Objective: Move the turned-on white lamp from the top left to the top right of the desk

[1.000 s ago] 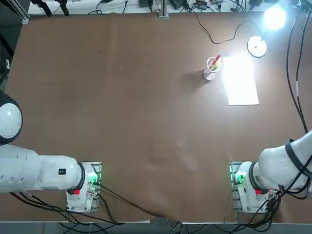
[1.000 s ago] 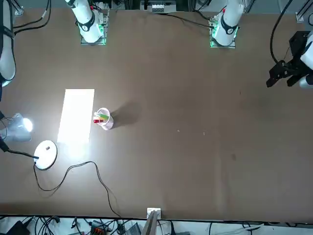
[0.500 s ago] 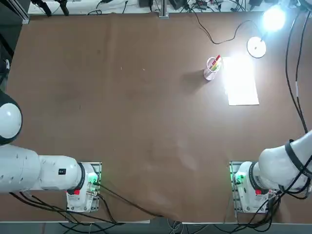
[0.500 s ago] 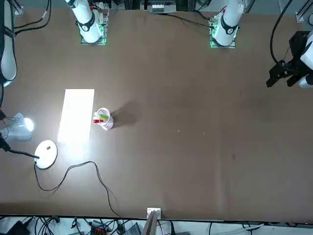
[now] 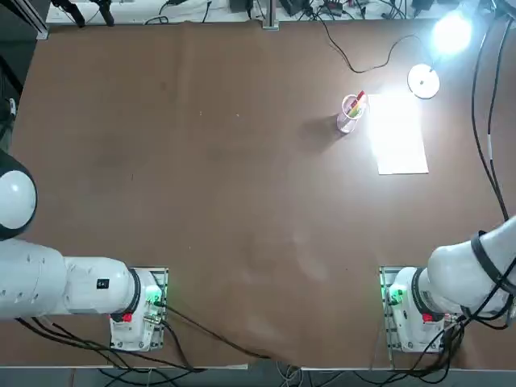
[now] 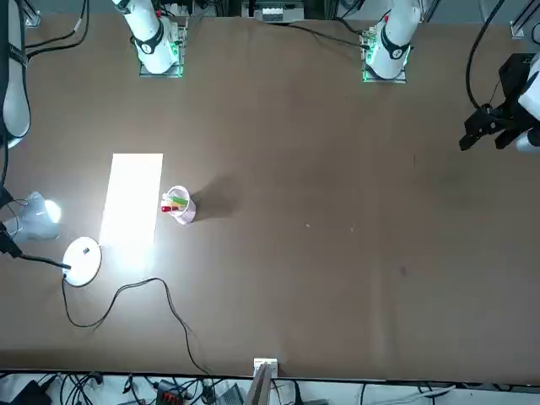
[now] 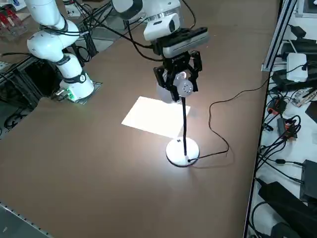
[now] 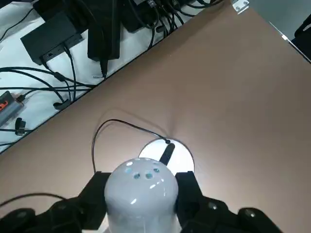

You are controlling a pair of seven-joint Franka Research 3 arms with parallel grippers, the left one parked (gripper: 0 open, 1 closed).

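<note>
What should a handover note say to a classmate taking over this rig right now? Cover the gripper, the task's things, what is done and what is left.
Right gripper: shut on the lamp's glowing head, above the desk's top right corner.
Lamp: lit, upright, its base over the top right of the desk, beside the white paper and the cup of pens. Whether the base touches the desk cannot be told.
Done: lamp at top right.
Left: release, withdraw.

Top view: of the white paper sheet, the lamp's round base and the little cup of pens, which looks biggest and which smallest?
1. The sheet of paper, clearly largest.
2. The lamp base and the cup of pens look about alike, too close to rank.
</note>
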